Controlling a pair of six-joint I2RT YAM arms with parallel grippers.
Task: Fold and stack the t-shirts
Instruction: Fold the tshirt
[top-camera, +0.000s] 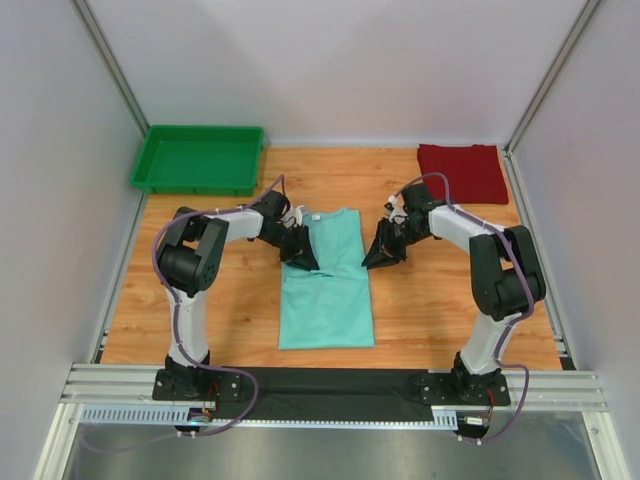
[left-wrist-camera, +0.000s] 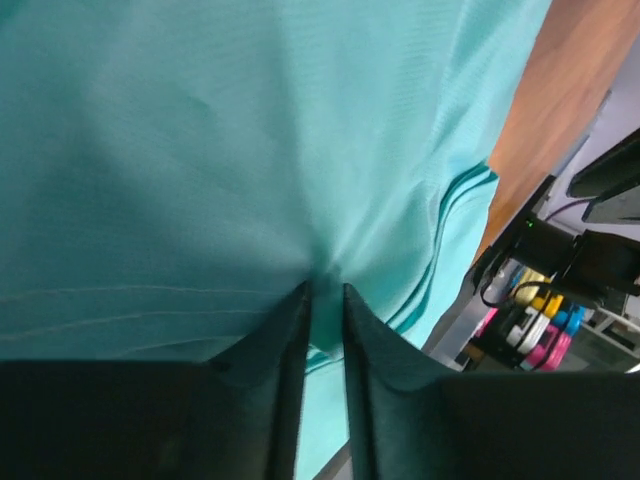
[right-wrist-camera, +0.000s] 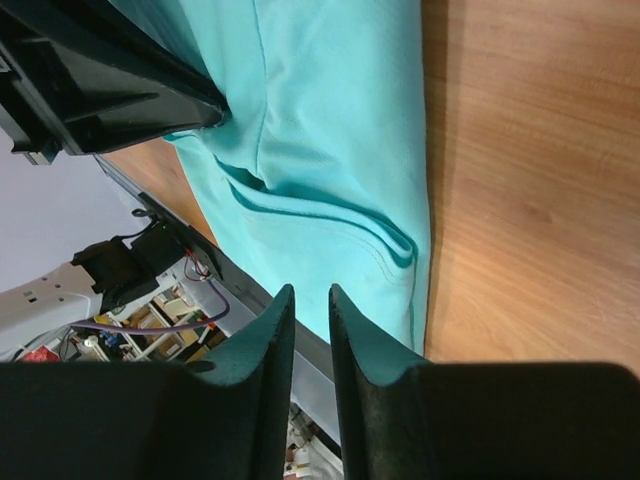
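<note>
Folding the mint t-shirt (top-camera: 325, 290), which lies as a long strip mid-table while the red t-shirt (top-camera: 462, 172) sits folded at the far right corner, the left gripper (left-wrist-camera: 325, 288) is slightly open on its cloth, the right gripper (right-wrist-camera: 309, 290) is narrow at the opposite edge with its grip unclear, and next probably comes a crosswise fold.

Colours: mint-green t-shirt (top-camera: 327, 290) and dark red t-shirt (top-camera: 462, 170) (both plain); bright green tray (top-camera: 197, 160); orange-brown, wood-grained worktop (top-camera: 230, 300); pale grey walls (top-camera: 350, 60).
</note>
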